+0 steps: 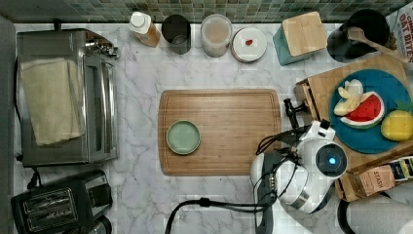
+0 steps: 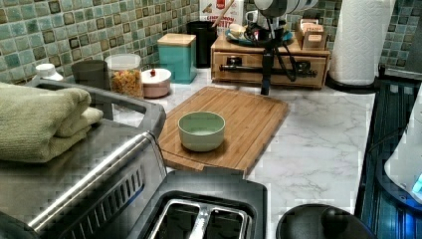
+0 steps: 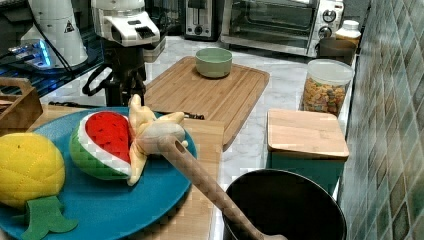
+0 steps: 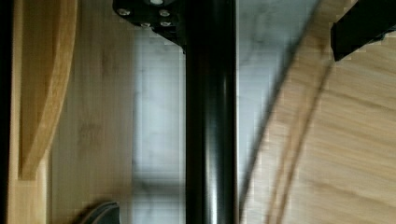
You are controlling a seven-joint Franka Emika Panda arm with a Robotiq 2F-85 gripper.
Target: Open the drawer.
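Inspection of the open-the-drawer task. The drawer (image 1: 302,97) sat in a small wooden cabinet at the top view's right, beneath a blue plate (image 1: 372,139) carrying toy fruit. Its front faced the cutting board (image 1: 234,126), with a strip of marble counter between them. In the left view the drawer front (image 2: 318,67) appeared level, or very nearly level, with the cabinet face. No clear gap was seen, so I judged the drawer shut or barely started.

The gripper (image 1: 291,114) hung directly in front of the drawer, at the height of the black bar handle (image 2: 239,67). In the wrist view the handle (image 4: 210,140) ran between the jaws. One finger (image 4: 152,14) lay against the bar and the other finger (image 4: 359,28) stood well apart from it. The tool was therefore spread around the handle and not clamped on it.

Done: the approach and the lining-up on the handle. Left, in my judgement: closing on the bar and the whole pull outward toward the cutting board. A green bowl (image 1: 183,137) stood on the far part of that board, well apart from the drawer's path
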